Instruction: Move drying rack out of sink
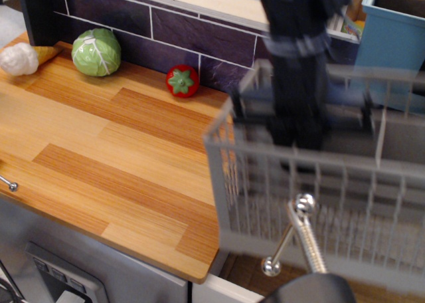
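The grey lattice drying rack [319,210] hangs in the air, blurred by motion, its left corner over the edge of the wooden countertop [119,150]. My black gripper [299,143] reaches down inside it and is shut on an inner divider, carrying the rack. The fingertips are blurred and partly hidden behind the rack's front wall. Below the rack, only a strip of the sink shows: its tan floor [242,271] and white front rim [222,295].
A chrome faucet [302,233] stands in front of the rack at the bottom. A green cabbage [96,51], a red tomato [182,81] and an ice-cream cone [23,57] sit along the tiled back wall. A blue box [398,37] stands at the back right.
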